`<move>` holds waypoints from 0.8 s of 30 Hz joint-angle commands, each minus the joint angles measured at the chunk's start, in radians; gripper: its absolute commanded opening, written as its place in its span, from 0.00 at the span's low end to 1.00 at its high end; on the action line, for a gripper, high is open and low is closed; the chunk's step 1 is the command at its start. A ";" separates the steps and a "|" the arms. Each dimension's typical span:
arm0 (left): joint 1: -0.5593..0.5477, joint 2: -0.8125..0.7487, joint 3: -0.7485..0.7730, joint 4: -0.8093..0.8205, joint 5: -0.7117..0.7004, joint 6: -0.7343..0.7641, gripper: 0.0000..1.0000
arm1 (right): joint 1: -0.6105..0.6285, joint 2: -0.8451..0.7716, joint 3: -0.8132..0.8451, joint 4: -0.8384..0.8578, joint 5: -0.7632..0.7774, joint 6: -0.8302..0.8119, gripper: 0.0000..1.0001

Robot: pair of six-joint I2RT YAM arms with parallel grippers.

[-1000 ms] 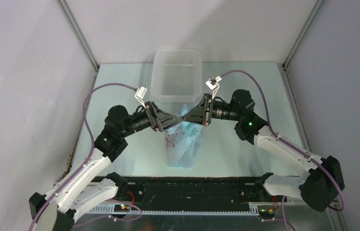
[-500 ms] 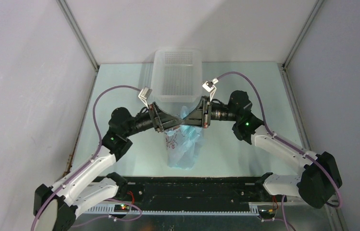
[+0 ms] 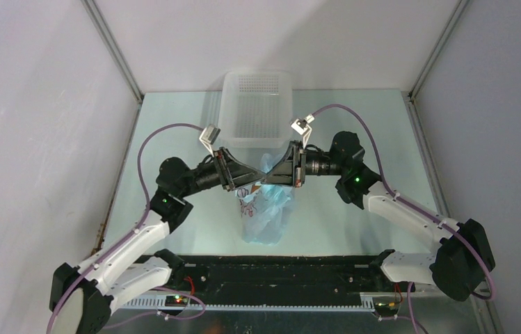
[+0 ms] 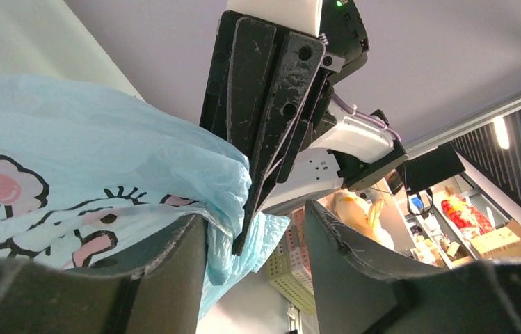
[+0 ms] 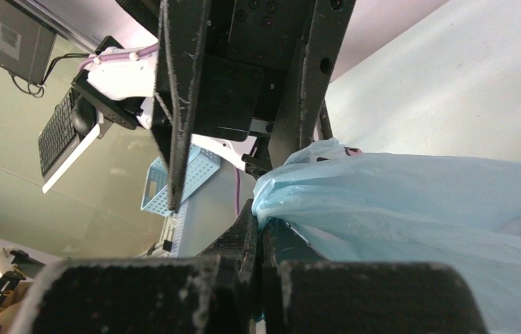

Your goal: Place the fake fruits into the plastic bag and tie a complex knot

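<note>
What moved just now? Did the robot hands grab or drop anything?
Both grippers barely moved, staying close together over the plastic bag. Nothing new was grabbed or dropped. The right gripper stays shut on the bag's top, the left stays open; bag and white basket stayed put.

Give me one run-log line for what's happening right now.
right gripper: shut on plastic bag | left gripper: open, jaws either side of pinched plastic | white basket: beyond bag

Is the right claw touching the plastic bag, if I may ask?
Touching. The right wrist view shows the right claw shut, pinching the plastic bag between its tips.
</note>
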 commanded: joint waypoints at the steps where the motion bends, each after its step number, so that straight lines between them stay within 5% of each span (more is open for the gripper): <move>1: 0.003 -0.052 -0.015 0.027 0.041 -0.001 0.54 | 0.000 0.000 0.001 0.021 0.001 -0.011 0.00; 24: 0.007 -0.127 -0.049 -0.148 -0.064 0.079 0.25 | -0.002 -0.019 0.001 -0.015 0.008 -0.029 0.00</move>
